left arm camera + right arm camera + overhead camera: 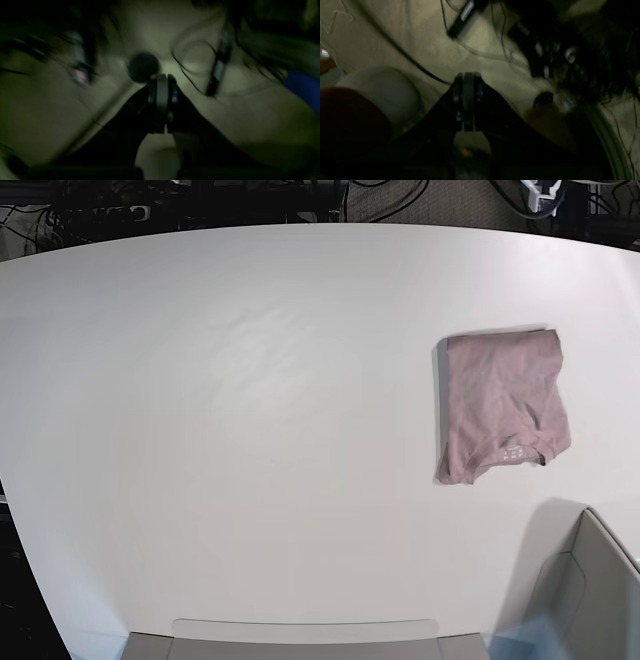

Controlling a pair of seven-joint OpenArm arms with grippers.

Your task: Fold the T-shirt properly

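The left gripper [162, 80] has its jaws pressed flat together, nothing between them; its dark fingers [172, 90] meet in a narrow wedge in the left wrist view; the right gripper [468, 77] is the same, jaws together and empty; neither arm shows in the base view; both wrist views are dim and blurred.

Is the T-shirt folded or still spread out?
Folded. The T-shirt lies as a compact, roughly square bundle on the white table, collar edge along its near side, no sleeves sticking out.
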